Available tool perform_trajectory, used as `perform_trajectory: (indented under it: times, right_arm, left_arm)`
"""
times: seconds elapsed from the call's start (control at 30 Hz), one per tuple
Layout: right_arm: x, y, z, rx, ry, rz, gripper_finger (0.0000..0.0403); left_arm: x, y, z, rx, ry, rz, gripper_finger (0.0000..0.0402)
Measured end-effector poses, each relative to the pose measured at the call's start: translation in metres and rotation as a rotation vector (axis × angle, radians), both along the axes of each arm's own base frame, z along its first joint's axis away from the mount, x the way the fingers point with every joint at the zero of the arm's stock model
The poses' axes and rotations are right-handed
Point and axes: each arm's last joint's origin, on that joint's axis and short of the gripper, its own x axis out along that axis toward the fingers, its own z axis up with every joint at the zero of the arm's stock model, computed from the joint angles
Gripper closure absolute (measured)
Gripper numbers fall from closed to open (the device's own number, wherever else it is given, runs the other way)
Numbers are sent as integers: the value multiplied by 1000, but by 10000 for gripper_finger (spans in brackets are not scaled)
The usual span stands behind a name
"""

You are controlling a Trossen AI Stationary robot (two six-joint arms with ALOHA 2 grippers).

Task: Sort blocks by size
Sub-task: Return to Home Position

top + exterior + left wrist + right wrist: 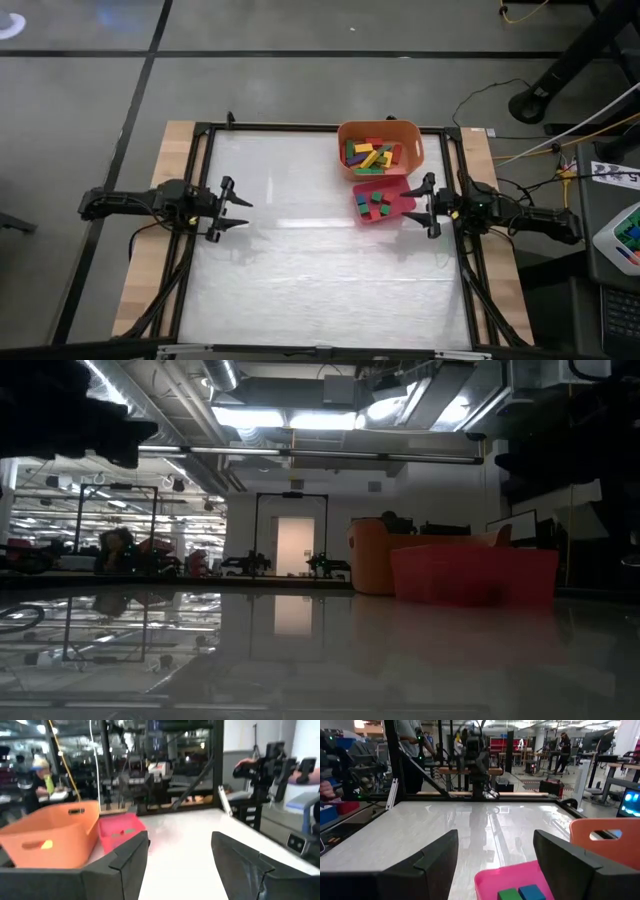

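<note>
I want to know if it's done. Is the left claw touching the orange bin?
Apart. The high view shows the left gripper at the left of the table, a wide bare stretch separating it from the orange bin.

Two arms, one orange bin, one pink tray, blocks too heaped to count.

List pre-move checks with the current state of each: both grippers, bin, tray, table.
1. The left gripper is open and empty, parked at the left side: ok.
2. The right gripper is open and empty: ok.
3. Right fingertips clear of the pink tray: they sit at its edge in the high view, but well above it: ok.
4. The long bars are inside the orange bin: ok.
5. The cubes are inside the pink tray: ok.
6. No loose blocks seen on the table: ok.
</note>
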Motion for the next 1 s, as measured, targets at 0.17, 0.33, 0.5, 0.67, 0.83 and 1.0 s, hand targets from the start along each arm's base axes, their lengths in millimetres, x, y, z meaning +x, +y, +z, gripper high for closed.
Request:
perform_trajectory:
  times: [0.17,0.33,0.5,0.67,0.83,1.0]
  right_arm:
    - [-2,0,2,-4,-30,0,146]
    - [-2,0,2,-4,-29,2,146]
    - [-2,0,2,-4,-29,1,145]
    - [-2,0,2,-4,-30,1,146]
    - [-2,0,2,-4,-30,1,145]
    - [-2,0,2,-4,-30,1,146]
  left_arm:
    - [0,1,-4,-22,45,32,196]
    - [0,2,-5,31,47,61,196]
    - [1,3,-6,97,58,103,196]
    - [1,3,-6,81,63,102,196]
    - [1,3,-6,77,63,102,196]
    - [1,3,-6,76,64,102,196]
